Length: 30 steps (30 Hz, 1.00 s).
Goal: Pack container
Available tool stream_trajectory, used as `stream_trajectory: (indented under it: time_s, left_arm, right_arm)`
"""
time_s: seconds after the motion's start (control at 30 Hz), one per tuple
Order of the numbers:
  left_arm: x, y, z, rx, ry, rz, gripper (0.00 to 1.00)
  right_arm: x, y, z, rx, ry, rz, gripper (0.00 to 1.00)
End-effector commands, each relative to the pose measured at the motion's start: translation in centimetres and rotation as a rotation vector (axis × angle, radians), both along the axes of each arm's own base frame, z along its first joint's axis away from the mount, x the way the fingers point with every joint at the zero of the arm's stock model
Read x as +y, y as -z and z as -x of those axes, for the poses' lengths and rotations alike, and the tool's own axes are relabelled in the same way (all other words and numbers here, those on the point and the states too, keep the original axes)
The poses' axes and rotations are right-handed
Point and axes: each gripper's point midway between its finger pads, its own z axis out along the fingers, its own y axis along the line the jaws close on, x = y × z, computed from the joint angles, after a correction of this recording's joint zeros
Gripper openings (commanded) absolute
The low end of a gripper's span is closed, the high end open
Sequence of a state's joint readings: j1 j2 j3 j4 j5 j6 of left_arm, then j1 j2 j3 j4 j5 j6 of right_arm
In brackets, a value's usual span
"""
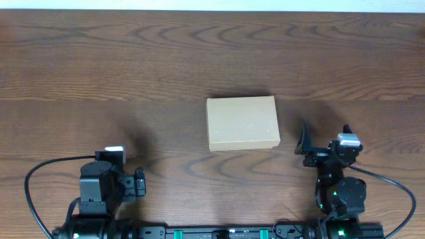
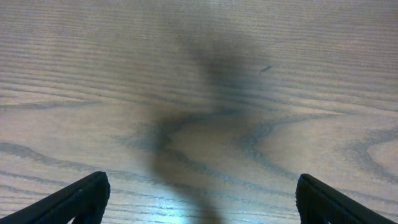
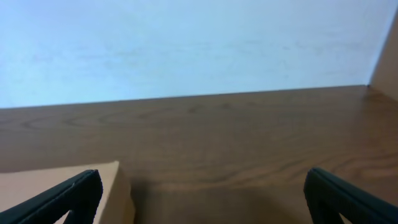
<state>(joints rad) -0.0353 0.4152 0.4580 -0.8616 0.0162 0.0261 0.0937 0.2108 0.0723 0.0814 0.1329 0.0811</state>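
The container [image 1: 242, 123] is a plain tan cardboard box with its lid shut, lying flat at the middle of the wooden table. Its right corner shows at the lower left of the right wrist view [image 3: 74, 180]. My right gripper [image 1: 323, 141] sits just right of the box, open and empty, its fingers wide apart in the right wrist view [image 3: 202, 199]. My left gripper [image 1: 140, 182] is near the front left, well away from the box, open and empty over bare wood in the left wrist view [image 2: 202, 199]. No marker pen is in view.
The wooden table [image 1: 99, 66] stretches to a pale wall at the back [image 3: 186, 43]. Black cables loop beside both arm bases at the front edge [image 1: 40, 174].
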Motion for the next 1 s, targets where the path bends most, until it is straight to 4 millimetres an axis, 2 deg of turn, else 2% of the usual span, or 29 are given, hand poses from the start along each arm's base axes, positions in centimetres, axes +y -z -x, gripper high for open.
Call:
stream_trajectory:
  time_s: [0.0, 0.2, 0.3, 0.4, 0.97]
  left_arm:
    - [0.0, 0.1, 0.1, 0.001, -0.006, 0.003, 0.95]
    - [0.0, 0.1, 0.1, 0.001, -0.006, 0.003, 0.95]
    - [0.0, 0.1, 0.1, 0.001, -0.006, 0.003, 0.95]
    - [0.0, 0.1, 0.1, 0.001, -0.005, 0.002, 0.95]
    - [0.0, 0.1, 0.1, 0.001, -0.006, 0.003, 0.95]
  right_arm:
    - [0.2, 0.4, 0.2, -0.021, -0.014, 0.041, 0.99]
    - [0.4, 1.5, 0.7, -0.010, -0.032, 0.066, 0.99]
    - [1.0, 2.8, 1.1, 0.036, -0.067, 0.083, 0.99]
    - [1.8, 2.4, 1.2, 0.016, -0.121, 0.153, 0.99]
    - [1.2, 2.3, 1.2, 0.017, -0.086, 0.109, 0.99]
